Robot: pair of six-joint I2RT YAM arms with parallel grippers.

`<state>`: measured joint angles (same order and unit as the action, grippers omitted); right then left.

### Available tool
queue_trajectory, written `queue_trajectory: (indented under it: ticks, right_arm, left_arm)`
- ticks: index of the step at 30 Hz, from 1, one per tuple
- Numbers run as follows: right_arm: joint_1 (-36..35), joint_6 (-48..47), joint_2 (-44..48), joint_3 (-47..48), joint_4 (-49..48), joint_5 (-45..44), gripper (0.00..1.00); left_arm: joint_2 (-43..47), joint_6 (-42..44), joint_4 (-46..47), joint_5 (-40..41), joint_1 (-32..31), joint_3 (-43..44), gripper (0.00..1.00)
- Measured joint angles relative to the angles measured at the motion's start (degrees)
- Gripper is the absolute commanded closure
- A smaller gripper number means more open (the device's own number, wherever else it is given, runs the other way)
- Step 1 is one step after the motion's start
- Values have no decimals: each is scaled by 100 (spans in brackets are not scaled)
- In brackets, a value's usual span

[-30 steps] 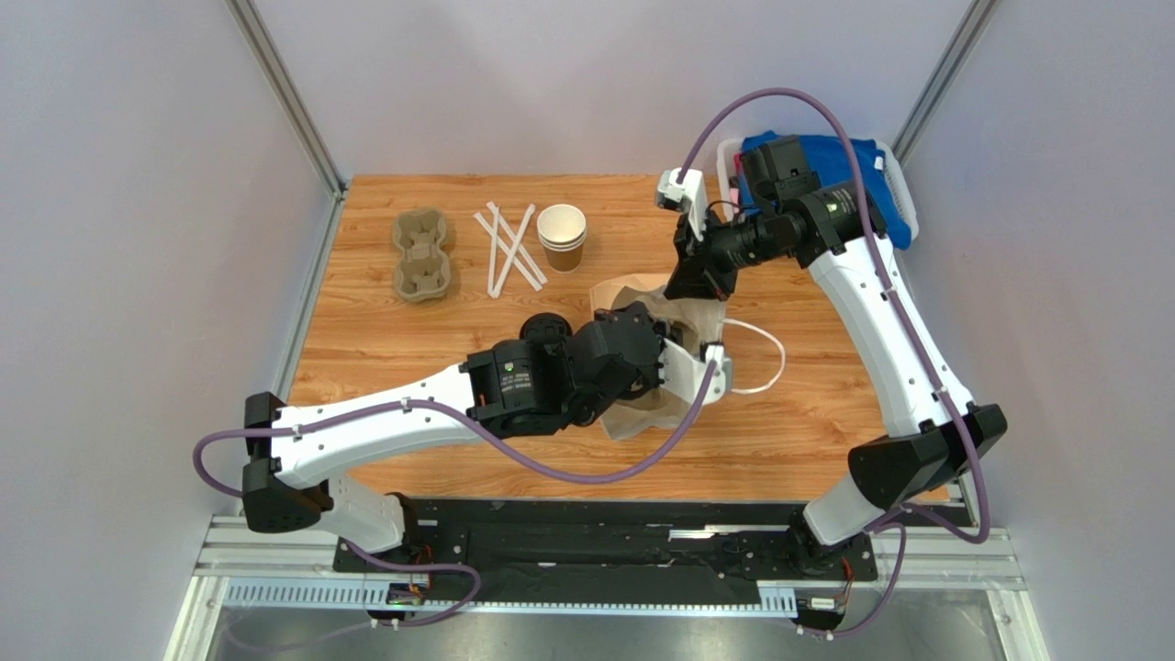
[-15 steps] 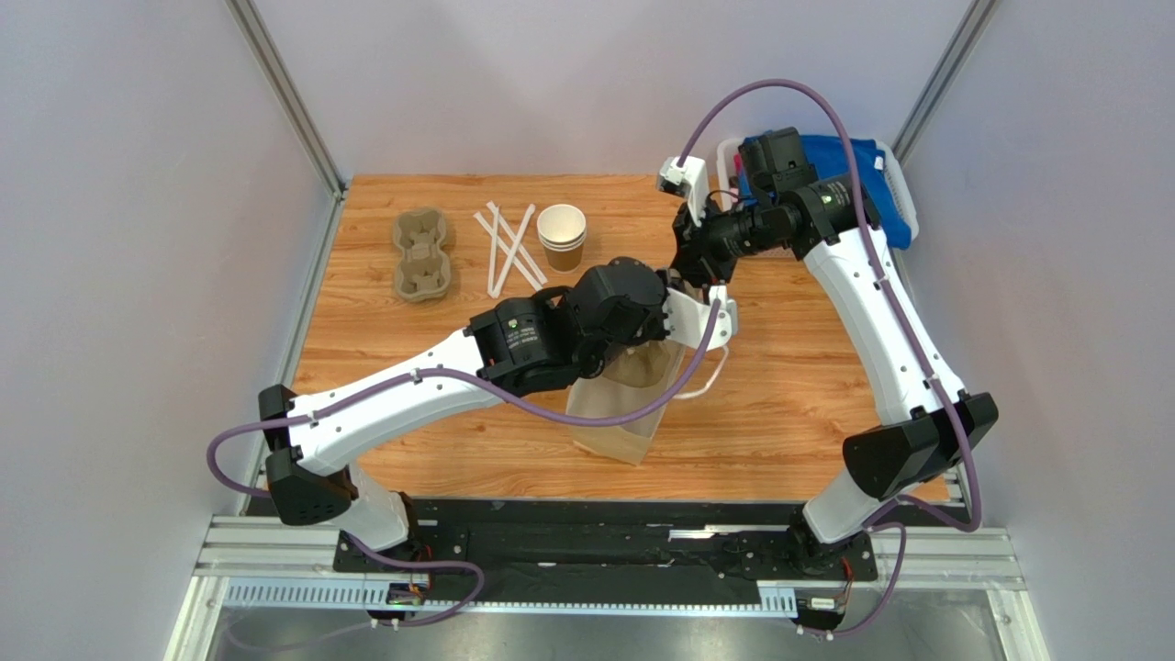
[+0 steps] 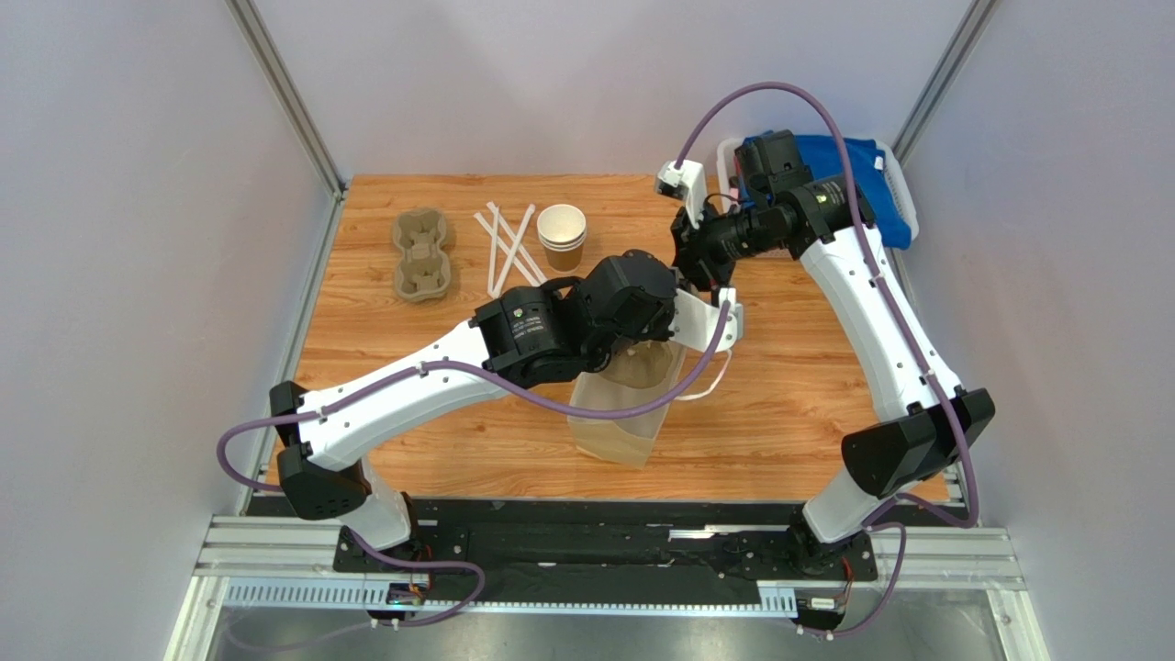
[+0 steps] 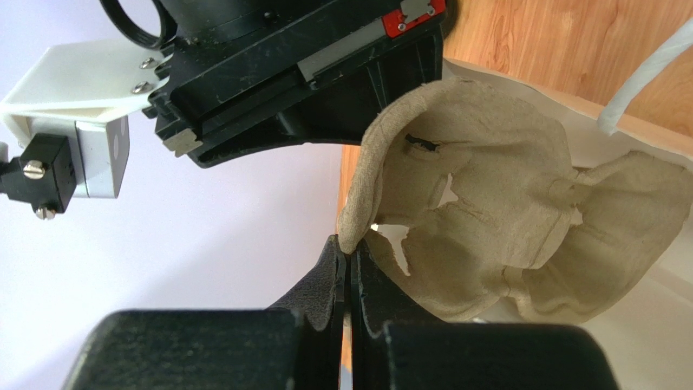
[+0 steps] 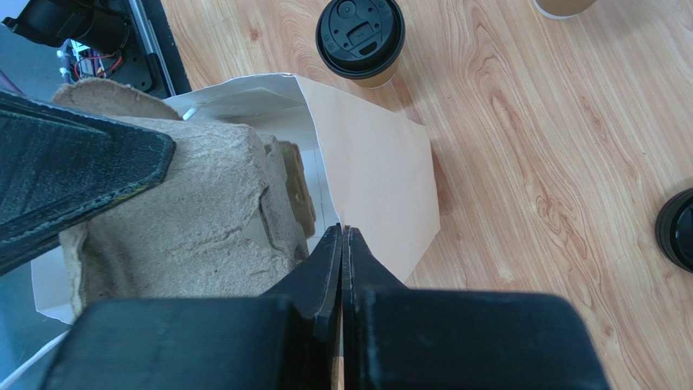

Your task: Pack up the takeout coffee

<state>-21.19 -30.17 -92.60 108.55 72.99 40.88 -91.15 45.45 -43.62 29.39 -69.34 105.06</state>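
One lidded coffee (image 5: pixel 359 36) beside bag (image 5: pixel 382 179), unseen from above — carrier (image 4: pixel 488 211) part-hidden.

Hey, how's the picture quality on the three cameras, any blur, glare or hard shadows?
Top view: even, soft light, faint shadows on the table, no glare. Left wrist view: the left gripper is dark and slightly soft up close, the pulp carrier sharp. Right wrist view: wood grain, paper bag and takeout coffee crisp; the right gripper near-black, little detail.
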Motion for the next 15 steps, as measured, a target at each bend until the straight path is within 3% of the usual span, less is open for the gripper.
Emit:
queue_trajectory:
  ticks: [15]
  right_arm:
    - [-11,-31,0,-129,46,68,100]
  left_arm:
    - [-90,1589,-562,-146,-46,444,100]
